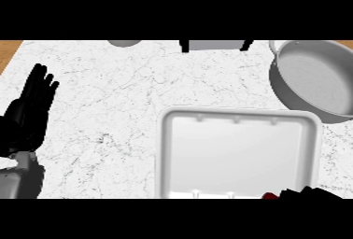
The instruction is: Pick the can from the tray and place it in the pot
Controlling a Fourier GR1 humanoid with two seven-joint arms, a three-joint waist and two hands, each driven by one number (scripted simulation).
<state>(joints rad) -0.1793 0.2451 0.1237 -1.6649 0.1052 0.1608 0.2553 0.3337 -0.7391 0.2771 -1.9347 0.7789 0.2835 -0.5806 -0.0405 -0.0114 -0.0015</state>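
Observation:
A white rectangular tray [238,116] lies at the centre right of the marble counter, and its inside shows nothing. A grey round pot [314,79] stands beyond it at the upper right, with nothing in it. Only a black part of my right hand [314,193] shows, at the view's lower edge by the tray's near right corner. A small red sliver [270,196], possibly the can, shows just left of that hand; the rest of it is hidden. My left hand [31,109] rests open at the far left, fingers up.
A grey rounded object [124,43] and a grey item with black legs [214,45] sit at the counter's far edge. Wooden surface [8,51] shows past the counter's upper left corner.

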